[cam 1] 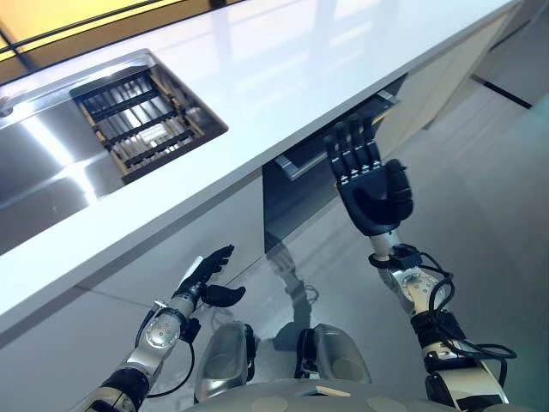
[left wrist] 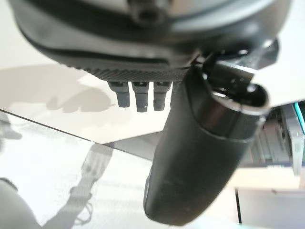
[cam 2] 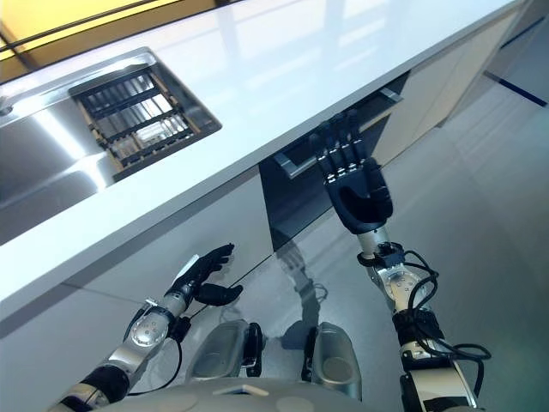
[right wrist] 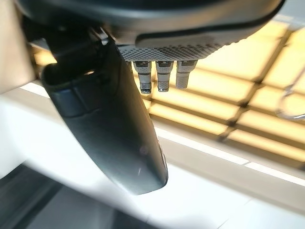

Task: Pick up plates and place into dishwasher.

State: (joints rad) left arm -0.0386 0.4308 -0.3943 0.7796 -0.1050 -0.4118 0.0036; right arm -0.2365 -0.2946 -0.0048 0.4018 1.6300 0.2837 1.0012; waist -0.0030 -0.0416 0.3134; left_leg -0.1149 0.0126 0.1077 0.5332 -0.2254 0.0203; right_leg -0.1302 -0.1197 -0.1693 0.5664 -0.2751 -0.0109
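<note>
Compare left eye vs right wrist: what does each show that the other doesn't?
Left eye alone: the sink with its dark rack, the dishwasher door closed under the counter, the floor, and the open left hand held low by the cabinet front. Right wrist alone: a closer view of the yellow slatted surface beyond the counter. Both: the white counter and the open right hand, fingers straight, holding nothing.
</note>
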